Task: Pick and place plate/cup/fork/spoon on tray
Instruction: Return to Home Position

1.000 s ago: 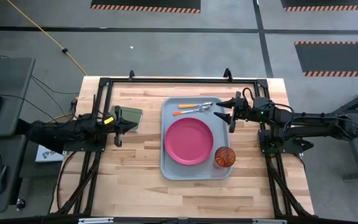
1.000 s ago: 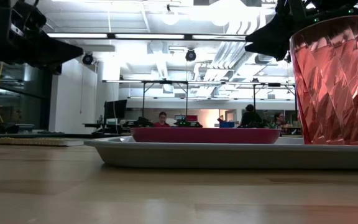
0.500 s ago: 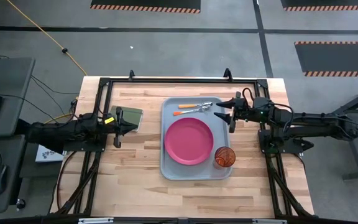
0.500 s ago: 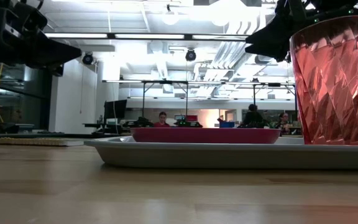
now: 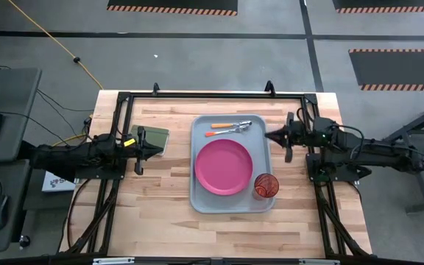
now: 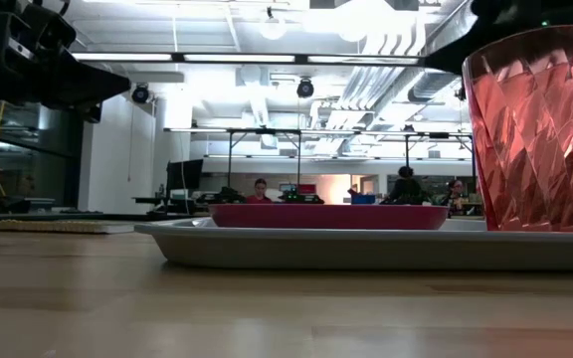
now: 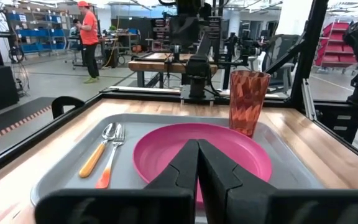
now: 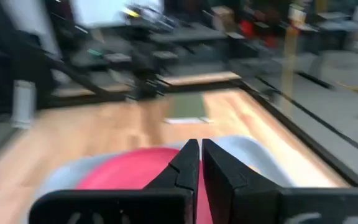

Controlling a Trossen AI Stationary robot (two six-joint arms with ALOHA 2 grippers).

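Observation:
The grey-blue tray point(image 5: 196, 193) lies at the table's middle. On it rest the pink plate point(image 5: 224, 167), the red-orange cup point(image 5: 265, 185) upright at its near right corner, and the fork and spoon point(image 5: 230, 128) side by side along its far end. My left gripper point(image 5: 160, 150) hovers shut to the left of the tray, pointing at it; its wrist view shows plate point(image 7: 229, 149), cup point(image 7: 248, 99) and cutlery point(image 7: 107, 149). My right gripper point(image 5: 268, 135) is shut just off the tray's right rim, holding nothing; its fingers point(image 8: 188, 163) meet.
A dark green square pad point(image 5: 153, 138) lies on the wood left of the tray, under my left arm. Black frame rails point(image 5: 212, 96) run round the table's edges. Bare wood shows at the near side. People stand in the room beyond point(image 7: 89, 37).
My right gripper has shut from half open and drawn back toward the table's right edge, away from the tray's far right corner. Plate, cup, fork and spoon have stayed where they were.

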